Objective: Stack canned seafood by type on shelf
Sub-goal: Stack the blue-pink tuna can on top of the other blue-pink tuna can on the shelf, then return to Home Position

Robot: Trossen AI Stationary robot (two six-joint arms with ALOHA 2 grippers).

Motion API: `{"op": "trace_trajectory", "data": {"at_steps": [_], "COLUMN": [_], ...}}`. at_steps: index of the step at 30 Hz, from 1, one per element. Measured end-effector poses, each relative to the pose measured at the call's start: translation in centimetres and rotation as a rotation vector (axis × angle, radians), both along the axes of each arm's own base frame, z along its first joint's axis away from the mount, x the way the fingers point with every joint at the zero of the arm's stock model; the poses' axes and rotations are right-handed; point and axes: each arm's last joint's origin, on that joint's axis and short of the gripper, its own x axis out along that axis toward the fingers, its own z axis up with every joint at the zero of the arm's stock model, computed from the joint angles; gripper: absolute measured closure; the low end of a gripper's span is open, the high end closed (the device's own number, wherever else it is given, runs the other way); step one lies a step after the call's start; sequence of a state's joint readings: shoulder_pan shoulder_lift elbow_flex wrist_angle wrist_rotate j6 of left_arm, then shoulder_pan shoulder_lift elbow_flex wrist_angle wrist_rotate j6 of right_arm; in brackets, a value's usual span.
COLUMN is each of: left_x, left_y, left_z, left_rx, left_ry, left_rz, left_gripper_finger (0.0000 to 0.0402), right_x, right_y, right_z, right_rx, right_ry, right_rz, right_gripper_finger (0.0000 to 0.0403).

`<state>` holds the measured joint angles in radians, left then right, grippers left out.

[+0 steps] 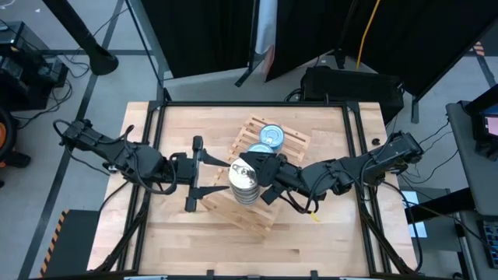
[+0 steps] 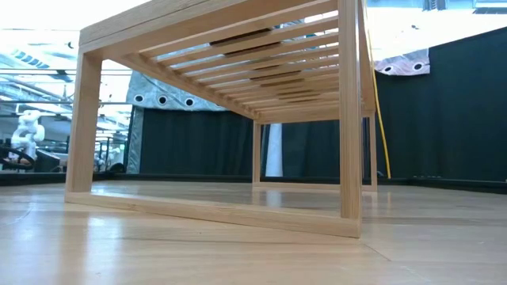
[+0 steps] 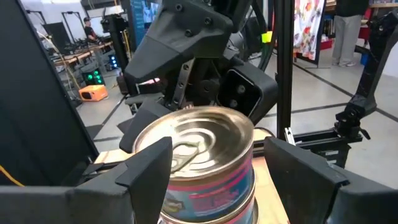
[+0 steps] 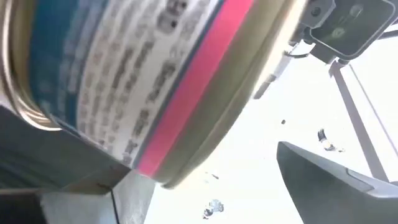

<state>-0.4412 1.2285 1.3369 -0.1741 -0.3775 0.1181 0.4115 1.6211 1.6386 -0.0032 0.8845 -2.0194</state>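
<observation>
On the slatted shelf (image 1: 261, 175), which sits askew near the middle of the counter (image 1: 311, 241), the tins are already sorted into two groups. A stack of silver-topped tins (image 1: 243, 183) stands toward the shelf's near-left part, and two blue-topped tins (image 1: 267, 138) rest toward its far edge, close beside the silver ones, though each type keeps its own spot.

Both arms meet at the silver stack. The left gripper (image 1: 204, 175) comes in from the left side of the counter, its fingers (image 3: 149, 163) spread wide on either side of the top silver tin (image 3: 199, 155), probably steadying or squaring the stack rather than clamping it; contact with the tin's wall is hard to confirm. The right gripper (image 1: 261, 177) reaches in from the right, and its wrist view is filled by a tin label with a pink band (image 4: 149, 81), held very close. Its fingers stand apart; whether they press the tin I cannot tell.
</observation>
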Motion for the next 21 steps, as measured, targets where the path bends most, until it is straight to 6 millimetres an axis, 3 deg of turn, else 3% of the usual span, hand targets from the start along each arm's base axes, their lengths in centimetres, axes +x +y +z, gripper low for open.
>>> {"op": "trace_trajectory", "data": {"at_steps": [15, 21], "left_x": [0.0, -1.1], "left_y": [0.1, -0.1], "left_z": [0.0, 0.6], "left_rx": [0.022, 0.019], "left_ry": [-0.001, -0.026], "left_rz": [0.018, -0.005], "left_gripper_finger": [0.0142, 0.0142], "right_x": [-0.1, -0.7], "right_y": [-0.3, -0.2], "right_z": [0.8, 1.6], "right_rx": [-0.045, 0.049], "right_ry": [-0.034, -0.136], "right_rz": [-0.085, -0.135], "right_gripper_finger": [0.0093, 0.0093]}}
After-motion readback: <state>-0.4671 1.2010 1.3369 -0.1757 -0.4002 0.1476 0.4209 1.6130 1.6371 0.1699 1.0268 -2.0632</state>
